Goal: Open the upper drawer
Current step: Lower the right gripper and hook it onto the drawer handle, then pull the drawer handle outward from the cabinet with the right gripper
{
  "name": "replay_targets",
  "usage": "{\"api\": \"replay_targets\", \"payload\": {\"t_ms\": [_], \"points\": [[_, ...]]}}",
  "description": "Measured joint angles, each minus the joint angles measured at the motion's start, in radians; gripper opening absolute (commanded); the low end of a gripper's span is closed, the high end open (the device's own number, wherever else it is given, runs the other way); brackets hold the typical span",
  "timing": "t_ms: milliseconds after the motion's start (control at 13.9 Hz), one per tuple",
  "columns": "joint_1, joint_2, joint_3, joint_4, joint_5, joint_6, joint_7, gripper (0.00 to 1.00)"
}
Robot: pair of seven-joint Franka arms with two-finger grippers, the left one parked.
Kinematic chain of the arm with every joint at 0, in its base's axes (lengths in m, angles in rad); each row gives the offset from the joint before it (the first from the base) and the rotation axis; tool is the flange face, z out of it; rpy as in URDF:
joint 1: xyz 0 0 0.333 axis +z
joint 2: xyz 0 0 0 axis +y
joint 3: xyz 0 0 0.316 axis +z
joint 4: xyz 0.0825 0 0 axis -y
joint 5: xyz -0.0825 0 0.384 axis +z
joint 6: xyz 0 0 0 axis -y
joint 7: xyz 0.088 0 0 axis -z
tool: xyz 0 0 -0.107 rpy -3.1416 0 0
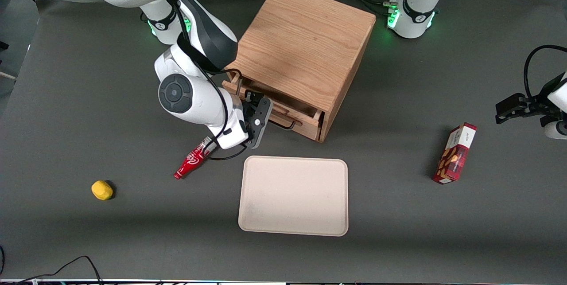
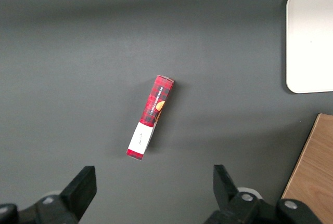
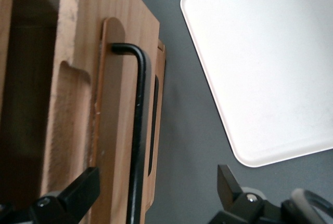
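End effector [image 1: 256, 119], fingers spread wide, hangs at frame centre just before the slightly pulled-out upper drawer [image 1: 277, 108], straddling its black handle [image 3: 138, 130].

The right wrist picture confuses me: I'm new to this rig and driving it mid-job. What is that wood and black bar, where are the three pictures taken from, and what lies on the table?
The front view looks down on the table from the front. The other two views come from cameras on each arm's wrist.

The working arm's tool sits at the upper drawer of the oak cabinet. The drawer is already pulled partly out. In the right wrist view, the wood is the drawer front and the black bar is its handle, which runs between the tool's open fingers. Nothing is gripped.

On the table lie a cream tray, a small red bottle, a yellow object, and a red box toward the parked arm's end.
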Motion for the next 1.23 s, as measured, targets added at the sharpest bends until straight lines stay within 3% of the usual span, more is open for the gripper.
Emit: {"api": "replay_targets", "payload": {"t_ms": [577, 1227], "points": [[-0.003, 0.097, -0.014, 0.081, -0.007, 0.059, -0.031, 1.0], [-0.013, 0.184, -0.161, 0.238, -0.02, 0.059, -0.192, 1.0]]}}
